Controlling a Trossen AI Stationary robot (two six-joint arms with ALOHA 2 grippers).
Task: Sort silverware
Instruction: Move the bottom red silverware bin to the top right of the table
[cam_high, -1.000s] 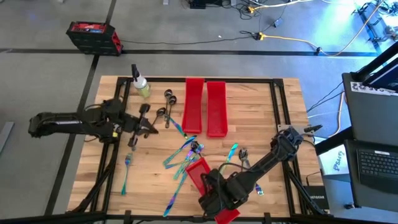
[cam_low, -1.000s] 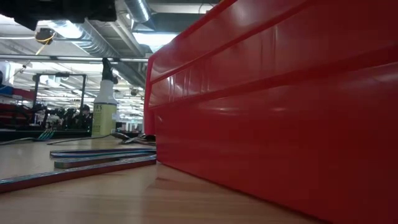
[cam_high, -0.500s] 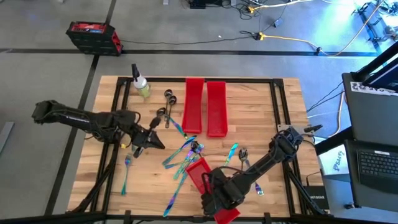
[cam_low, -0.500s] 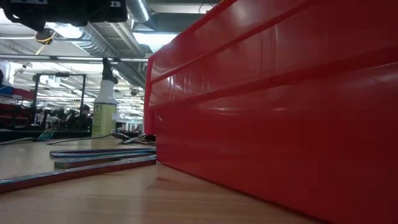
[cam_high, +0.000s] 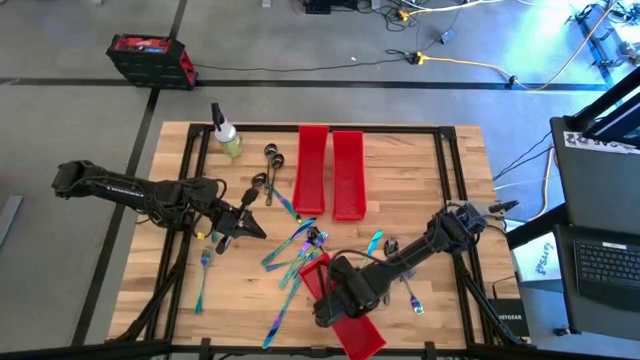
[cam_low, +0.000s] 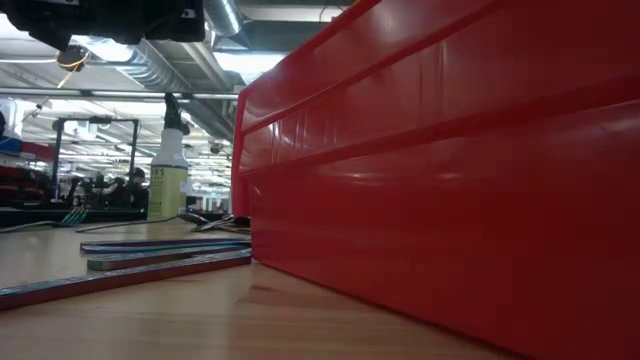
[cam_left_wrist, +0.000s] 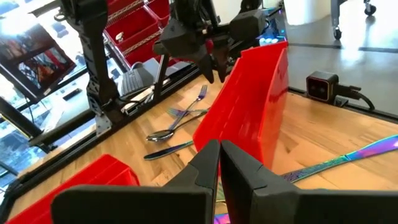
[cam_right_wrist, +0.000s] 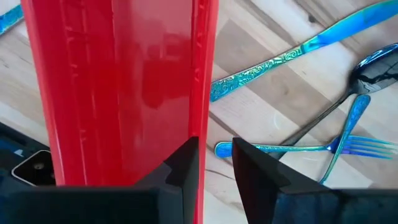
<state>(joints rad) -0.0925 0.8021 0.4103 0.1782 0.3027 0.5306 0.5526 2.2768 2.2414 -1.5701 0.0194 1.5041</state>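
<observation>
A robotics lab or workshop: concrete floor (cam_high: 90, 110) strewn with cables (cam_high: 455, 45), a laptop (cam_high: 608, 265) beside the wooden workbench (cam_high: 410, 170), exposed ceiling ducts (cam_low: 180, 60) overhead

Wooden tabletop (cam_high: 430, 180), black-framed, with what lies on it.
Two long red bins (cam_high: 329, 172) lie side by side at the far middle; a spray bottle (cam_high: 226, 134) stands at the far left corner. A third red bin (cam_high: 345, 310) sits at the near edge. Iridescent and dark silverware (cam_high: 295, 245) lies scattered around the middle.
</observation>
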